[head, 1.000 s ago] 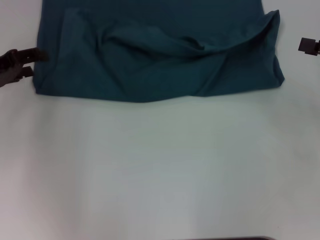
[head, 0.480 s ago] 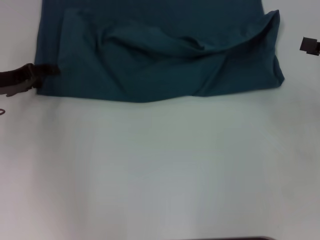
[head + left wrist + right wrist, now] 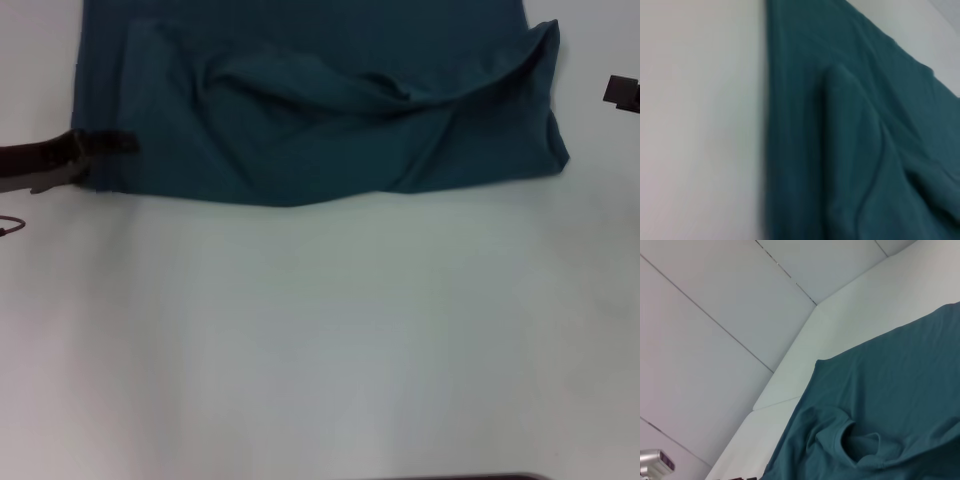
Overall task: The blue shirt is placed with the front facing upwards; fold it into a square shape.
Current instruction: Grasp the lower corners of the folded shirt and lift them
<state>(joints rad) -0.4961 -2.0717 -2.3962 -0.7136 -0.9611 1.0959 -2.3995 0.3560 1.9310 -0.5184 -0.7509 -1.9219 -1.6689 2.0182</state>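
One blue shirt (image 3: pixel 320 110) is lying across the upper part of the head view on one white table (image 3: pixel 320 340). Two grippers are showing: the left gripper (image 3: pixel 110 145) at the left edge, the right gripper (image 3: pixel 622 92) at the right edge.

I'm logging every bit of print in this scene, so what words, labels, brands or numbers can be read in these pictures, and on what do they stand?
None: no legible text shows in any view.
The dark teal-blue cotton shirt shows only plain fabric on the white table; no lettering or label is visible.
The left gripper, at the shirt's near left corner, carries no readable marking.
The right gripper, at the table's right edge, shows none either.
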